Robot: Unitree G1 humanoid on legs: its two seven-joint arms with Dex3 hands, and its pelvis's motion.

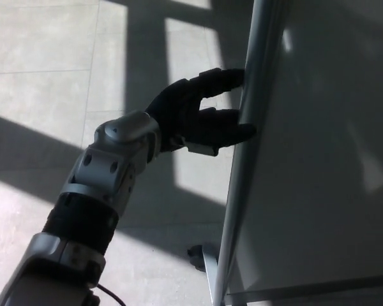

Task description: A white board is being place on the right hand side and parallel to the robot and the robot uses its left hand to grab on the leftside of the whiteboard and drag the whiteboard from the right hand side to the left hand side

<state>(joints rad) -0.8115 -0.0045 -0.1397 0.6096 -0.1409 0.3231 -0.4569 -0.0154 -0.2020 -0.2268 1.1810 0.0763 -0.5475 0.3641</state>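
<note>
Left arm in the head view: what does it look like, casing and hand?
The left hand is matte black with thick, rounded fingers. Behind it, the silver-grey wrist housing has round recessed fastener holes, followed by a black ribbed forearm band, then more silver casing. A thin black cable loops out near the bottom edge.

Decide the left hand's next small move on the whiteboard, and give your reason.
Probably hook the fingers around the whiteboard's frame edge. The left hand looks still open against the frame at its left edge, with fingers reaching the frame and open floor to the left.
</note>
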